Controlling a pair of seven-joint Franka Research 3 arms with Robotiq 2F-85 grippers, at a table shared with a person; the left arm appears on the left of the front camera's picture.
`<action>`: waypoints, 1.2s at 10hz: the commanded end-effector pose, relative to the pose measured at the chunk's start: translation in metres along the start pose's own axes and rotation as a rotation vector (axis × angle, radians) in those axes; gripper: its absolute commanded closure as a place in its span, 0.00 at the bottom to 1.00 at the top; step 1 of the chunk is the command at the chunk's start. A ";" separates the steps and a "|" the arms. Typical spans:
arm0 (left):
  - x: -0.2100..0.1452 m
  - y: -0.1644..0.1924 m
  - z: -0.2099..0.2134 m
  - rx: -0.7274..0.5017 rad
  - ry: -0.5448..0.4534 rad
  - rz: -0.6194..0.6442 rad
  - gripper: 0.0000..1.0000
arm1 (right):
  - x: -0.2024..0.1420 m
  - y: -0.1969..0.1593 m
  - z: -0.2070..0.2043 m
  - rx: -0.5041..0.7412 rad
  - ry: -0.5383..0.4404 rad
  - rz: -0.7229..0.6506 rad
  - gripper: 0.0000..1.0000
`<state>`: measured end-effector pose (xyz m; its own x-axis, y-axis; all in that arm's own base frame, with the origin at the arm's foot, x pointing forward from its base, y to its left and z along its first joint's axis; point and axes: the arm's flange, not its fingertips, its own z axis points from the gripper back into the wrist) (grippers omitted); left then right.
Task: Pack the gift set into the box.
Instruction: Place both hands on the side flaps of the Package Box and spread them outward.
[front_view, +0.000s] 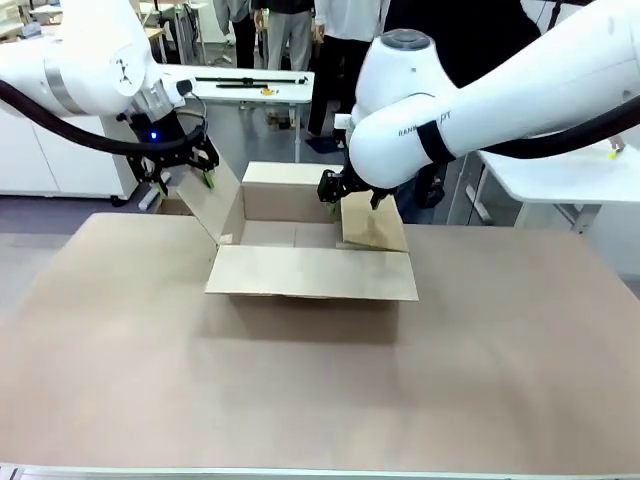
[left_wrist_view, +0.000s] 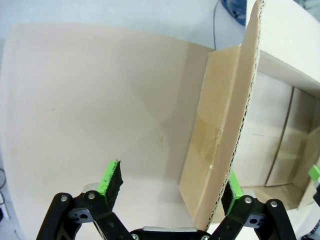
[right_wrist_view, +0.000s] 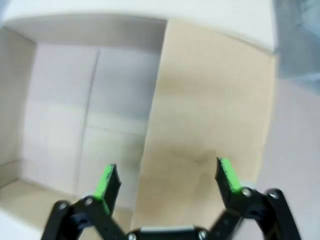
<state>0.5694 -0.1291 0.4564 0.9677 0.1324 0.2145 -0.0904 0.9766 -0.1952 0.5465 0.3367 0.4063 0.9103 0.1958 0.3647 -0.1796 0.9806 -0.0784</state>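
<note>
Box (front_view: 310, 272) lies open between both grippers: left gripper (front_view: 185, 182), spread wide, straddles its raised left flap (left_wrist_view: 225, 125); right gripper (right_wrist_view: 166, 174), equally wide, hangs over its right flap (right_wrist_view: 210, 100).

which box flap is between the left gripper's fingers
The left flap, standing nearly upright inside the open left gripper; the near flap lies folded outward.

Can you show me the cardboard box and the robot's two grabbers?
box (front_view: 312, 272), front view, on its near flap.
left gripper (left_wrist_view: 171, 180), left wrist view, midway between its open jaws.
right gripper (right_wrist_view: 166, 175), right wrist view, midway between its open jaws.
</note>
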 end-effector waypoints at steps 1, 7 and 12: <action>0.000 0.000 0.001 0.020 -0.012 0.011 0.00 | 0.017 0.037 -0.004 -0.236 0.009 -0.002 0.00; 0.000 0.000 0.001 0.020 -0.012 0.011 0.00 | 0.012 0.032 -0.011 -0.411 0.061 0.023 0.00; 0.000 0.000 0.001 0.020 -0.012 0.011 0.00 | 0.005 0.016 0.012 -0.443 0.008 -0.013 0.00</action>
<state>0.5695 -0.1292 0.4564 0.9677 0.1324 0.2146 -0.0903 0.9766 -0.1953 0.5514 0.3640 0.4087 0.9268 0.2108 0.3108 -0.0571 0.8971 -0.4381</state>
